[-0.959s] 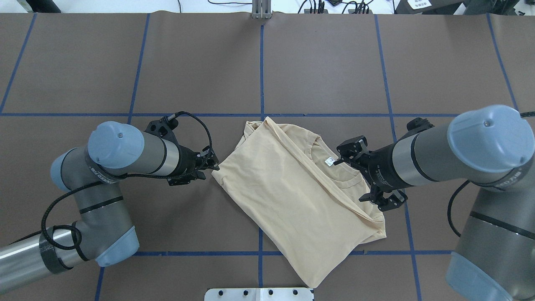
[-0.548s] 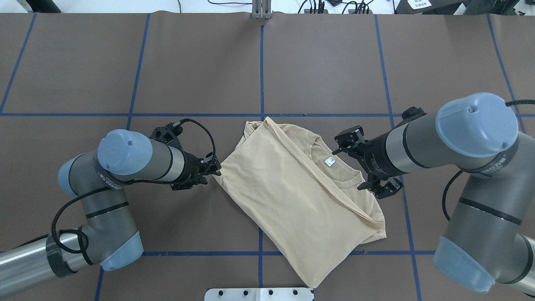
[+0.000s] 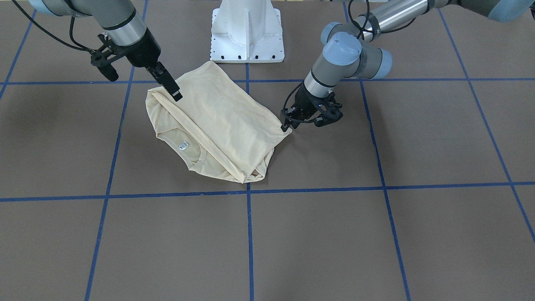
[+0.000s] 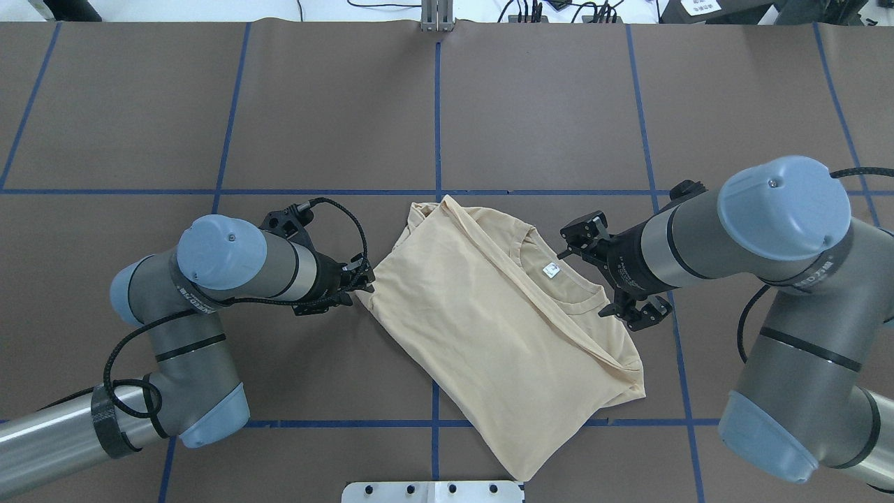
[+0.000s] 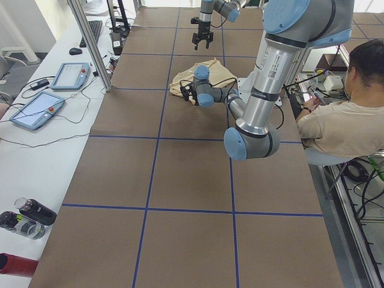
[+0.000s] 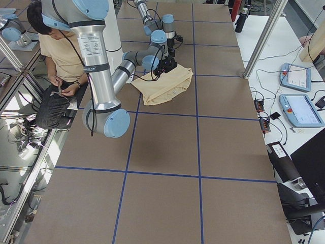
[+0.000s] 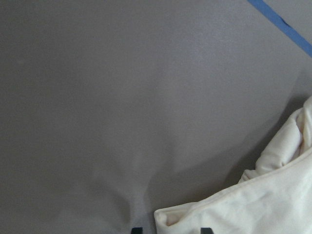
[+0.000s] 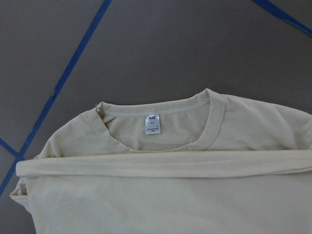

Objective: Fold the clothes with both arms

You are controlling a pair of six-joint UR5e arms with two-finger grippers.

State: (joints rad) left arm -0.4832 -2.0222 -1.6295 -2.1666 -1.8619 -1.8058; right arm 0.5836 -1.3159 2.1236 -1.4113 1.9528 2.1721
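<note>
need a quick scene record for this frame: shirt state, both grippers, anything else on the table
garment: cream T-shirt, partly folded, lying diagonally on the table
collar: exposed on the right arm's side, white neck label facing up
print: none visible
left gripper: open, low at the shirt's corner, which sits between its fingers, not clamped
right gripper: open, above the collar end, holding nothing
other: white pedestal base at the robot's side of the table

Brown table (image 4: pixel 545 105) with blue tape grid (image 4: pixel 437 105), white side bench (image 5: pixel 24 174)
</note>
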